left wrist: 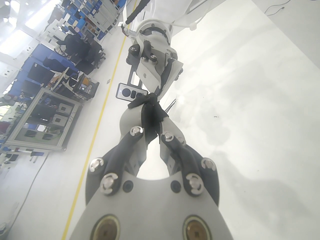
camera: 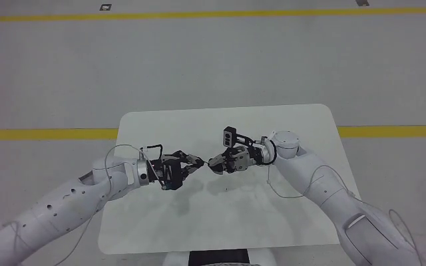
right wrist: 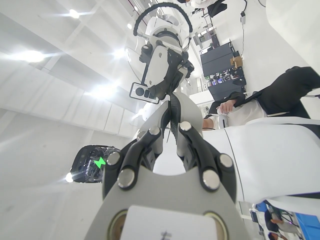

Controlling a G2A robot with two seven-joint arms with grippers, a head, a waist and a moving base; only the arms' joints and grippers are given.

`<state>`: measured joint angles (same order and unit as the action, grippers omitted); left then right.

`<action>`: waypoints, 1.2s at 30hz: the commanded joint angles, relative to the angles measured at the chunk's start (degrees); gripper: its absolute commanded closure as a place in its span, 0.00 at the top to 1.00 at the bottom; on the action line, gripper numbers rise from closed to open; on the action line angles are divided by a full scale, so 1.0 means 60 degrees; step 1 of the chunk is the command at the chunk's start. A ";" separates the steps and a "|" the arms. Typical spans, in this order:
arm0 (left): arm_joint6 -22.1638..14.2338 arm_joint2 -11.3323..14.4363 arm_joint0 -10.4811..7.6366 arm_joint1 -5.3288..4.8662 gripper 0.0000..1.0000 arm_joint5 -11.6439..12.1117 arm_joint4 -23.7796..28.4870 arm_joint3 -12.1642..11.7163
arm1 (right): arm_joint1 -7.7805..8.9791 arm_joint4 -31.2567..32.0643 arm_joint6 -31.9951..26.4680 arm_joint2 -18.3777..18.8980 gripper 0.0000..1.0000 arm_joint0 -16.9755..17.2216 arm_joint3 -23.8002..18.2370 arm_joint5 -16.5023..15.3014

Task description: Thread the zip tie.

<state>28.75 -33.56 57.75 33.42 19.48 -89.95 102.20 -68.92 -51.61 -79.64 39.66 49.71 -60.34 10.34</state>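
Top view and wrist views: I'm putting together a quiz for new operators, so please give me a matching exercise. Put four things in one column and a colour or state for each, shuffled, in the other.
Things:
1. zip tie
2. table
3. floor line
4. right gripper

Colour or state:
A. yellow
B. shut, fingertips together
C. white, rounded corners
D. thin dark strip between the fingers

Pairs: 1-D, 2-C, 3-A, 4-B
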 commanded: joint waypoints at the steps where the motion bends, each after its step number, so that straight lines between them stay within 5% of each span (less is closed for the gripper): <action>1: 0.0000 0.0000 0.0000 0.0000 0.14 0.0000 0.0000 0.0000 | 0.0004 0.0015 0.0000 -0.0006 0.00 -0.0008 0.0011 -0.0018; 4: 0.0000 0.0000 0.0000 0.0000 0.18 0.0000 0.0000 0.0000 | 0.0012 -0.0006 0.0000 0.0003 0.00 -0.0012 0.0013 -0.0065; 7: 0.0000 0.0000 0.0000 0.0000 0.40 0.0000 0.0000 0.0000 | 0.0024 -0.0004 0.0000 0.0024 0.00 -0.0008 0.0018 -0.0099; 10: 0.0000 0.0000 0.0000 0.0000 0.50 0.0000 0.0000 0.0000 | 0.0037 0.0024 0.0000 0.0093 0.00 0.0000 0.0045 -0.0175; 12: 0.0000 0.0000 0.0000 0.0000 0.79 0.0000 0.0000 0.0000 | 0.0046 0.0118 0.0071 0.0164 0.00 0.0003 0.0086 -0.0263; 15: 0.0000 0.0000 0.0000 0.0000 1.00 0.0000 0.0000 0.0000 | 0.0073 0.0413 0.0500 0.0301 0.00 0.0017 0.0054 -0.0425; 32: 0.0000 0.0000 0.0000 0.0000 1.00 0.0000 0.0000 0.0000 | 0.0425 0.2575 0.4501 0.1655 0.00 0.0862 -0.1693 -0.1745; 36: 0.0000 0.0000 0.0000 0.0000 1.00 0.0000 0.0000 0.0000 | 0.0495 0.3159 0.4865 0.1766 0.00 0.0956 -0.1909 -0.1646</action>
<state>28.75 -33.56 57.75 33.42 19.48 -89.95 102.20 -65.93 -31.87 -50.21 50.30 55.48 -71.85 0.43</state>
